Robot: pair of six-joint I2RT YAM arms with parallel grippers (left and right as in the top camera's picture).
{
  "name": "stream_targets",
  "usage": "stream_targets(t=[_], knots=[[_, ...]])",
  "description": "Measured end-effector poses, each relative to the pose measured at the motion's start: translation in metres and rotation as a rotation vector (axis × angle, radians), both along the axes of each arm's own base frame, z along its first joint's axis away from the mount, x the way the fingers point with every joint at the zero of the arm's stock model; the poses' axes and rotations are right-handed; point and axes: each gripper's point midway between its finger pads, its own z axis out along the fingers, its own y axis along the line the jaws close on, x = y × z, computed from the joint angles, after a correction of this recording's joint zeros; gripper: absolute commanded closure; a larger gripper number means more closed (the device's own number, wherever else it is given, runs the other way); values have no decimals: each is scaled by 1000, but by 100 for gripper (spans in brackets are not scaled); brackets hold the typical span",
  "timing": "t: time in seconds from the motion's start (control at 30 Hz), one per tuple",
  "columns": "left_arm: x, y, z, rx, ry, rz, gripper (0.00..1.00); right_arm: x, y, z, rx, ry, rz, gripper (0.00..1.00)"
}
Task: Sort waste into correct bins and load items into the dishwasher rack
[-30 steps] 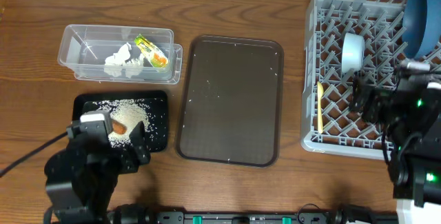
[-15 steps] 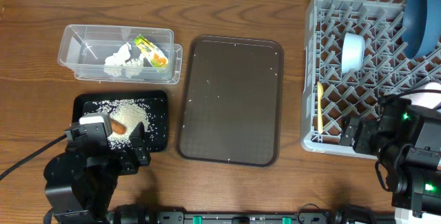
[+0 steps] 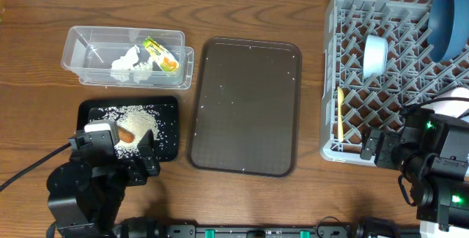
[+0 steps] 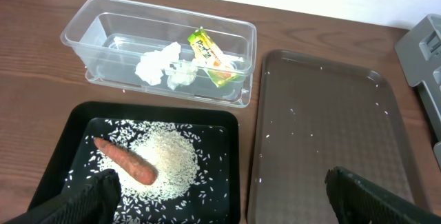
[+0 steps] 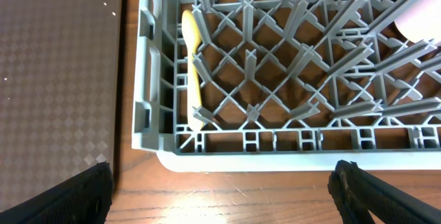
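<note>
Far left, in the clear tub (image 3: 73,44): crumpled white tissue (image 3: 132,64) and a yellow-green wrapper (image 3: 161,53). Just nearer, in the black tray (image 3: 170,106): a heap of white rice (image 3: 139,121), with an orange carrot (image 3: 126,135) lying at its left side. In the middle, a big brown tray (image 3: 245,106) with a few rice bits.

On the right, the grey rack (image 3: 333,84). Holds a yellow spoon (image 3: 340,113) along its left side, a light-blue cup (image 3: 375,53) farther back, a dark-blue plate (image 3: 448,18) standing at the far right corner, and a pale pink thing (image 5: 420,24), maybe the pink cup.

Left claw (image 4: 220,182): hangs over the near end of the black tray, fingers wide apart, holding nothing. Right claw (image 5: 220,179): hangs over the rack's near left corner, fingers wide apart, empty too.
</note>
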Motion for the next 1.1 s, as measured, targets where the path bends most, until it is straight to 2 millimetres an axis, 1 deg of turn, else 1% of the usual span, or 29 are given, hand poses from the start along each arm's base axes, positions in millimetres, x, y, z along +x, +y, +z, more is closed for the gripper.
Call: stream_targets(t=[0.2, 0.3, 0.43, 0.47, 0.53, 0.6, 0.67, 0.73, 0.77, 0.83, 0.9, 0.97, 1.1], knots=[[0, 0, 0, 0, 0, 0, 3, -2, 0, -6, 3, 15, 0, 1], [0, 0, 0, 0, 0, 0, 3, -6, 2, -2, -2, -14, 2, 1], [0, 0, 0, 0, 0, 0, 3, -16, 10, 19, -23, -127, 39, 1], [0, 0, 0, 0, 1, 0, 3, -20, 14, 28, -29, -175, 53, 1], [0, 0, 0, 0, 0, 0, 3, -21, 17, 42, -43, -264, 67, 1], [0, 0, 0, 0, 1, 0, 3, -13, 18, 61, -61, -400, 76, 1], [0, 0, -1, 0, 2, 0, 3, 1, 16, 76, -86, -559, 74, 1], [0, 0, -1, 0, 3, 0, 3, 12, 17, 81, -99, -684, 79, 1], [0, 0, -2, 0, 4, 0, 3, 18, 20, 79, -104, -750, 94, 1], [0, 0, -2, 0, 5, 0, 2, 25, 26, 72, -104, -846, 117, 1], [0, 0, -2, 0, 5, 0, 3, 26, 28, 66, -105, -915, 124, 1], [0, 0, -2, 0, 5, 1, 3, 26, 29, 55, -109, -954, 122, 1], [0, 0, -2, 0, 6, 0, 3, 26, 24, 37, -124, -962, 93, 1]])
